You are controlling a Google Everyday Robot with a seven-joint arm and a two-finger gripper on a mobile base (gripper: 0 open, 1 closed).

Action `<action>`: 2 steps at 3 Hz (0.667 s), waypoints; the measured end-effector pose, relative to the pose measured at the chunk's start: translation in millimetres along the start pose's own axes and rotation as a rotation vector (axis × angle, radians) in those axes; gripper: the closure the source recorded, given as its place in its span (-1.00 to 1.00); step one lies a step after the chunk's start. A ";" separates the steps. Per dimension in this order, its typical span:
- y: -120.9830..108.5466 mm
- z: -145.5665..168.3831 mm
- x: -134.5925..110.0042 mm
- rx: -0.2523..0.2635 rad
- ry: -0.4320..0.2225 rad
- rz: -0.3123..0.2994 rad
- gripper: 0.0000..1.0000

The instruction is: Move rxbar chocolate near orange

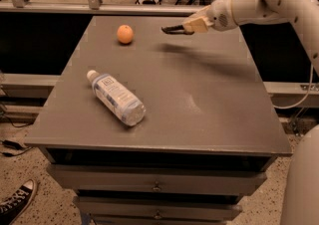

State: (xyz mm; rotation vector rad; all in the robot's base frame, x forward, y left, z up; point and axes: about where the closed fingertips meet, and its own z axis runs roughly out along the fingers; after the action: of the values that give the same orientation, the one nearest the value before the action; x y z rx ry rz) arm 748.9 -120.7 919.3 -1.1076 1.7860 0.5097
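Observation:
The orange point(125, 34) sits on the grey table point(199, 119) near its far left corner. My gripper point(188, 27) reaches in from the right on a white arm and hovers above the far middle of the table. It is shut on the rxbar chocolate point(172, 30), a flat black bar that sticks out to the left of the fingers. The bar's free end is a short way to the right of the orange and above the tabletop, not touching it.
A clear plastic water bottle point(117, 98) with a white cap lies on its side on the left half of the table. A railing runs behind the table's far edge. Drawers sit below the front edge. A shoe point(17, 201) shows on the floor at bottom left.

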 end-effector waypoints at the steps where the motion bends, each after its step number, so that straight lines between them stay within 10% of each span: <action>1: 21.9 38.8 -22.9 -0.051 -0.023 -0.081 1.00; 2: 34.7 61.1 -23.6 -0.078 -0.016 -0.113 1.00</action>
State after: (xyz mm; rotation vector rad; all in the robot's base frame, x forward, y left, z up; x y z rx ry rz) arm 753.2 -47.8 907.0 -1.2467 1.6909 0.5222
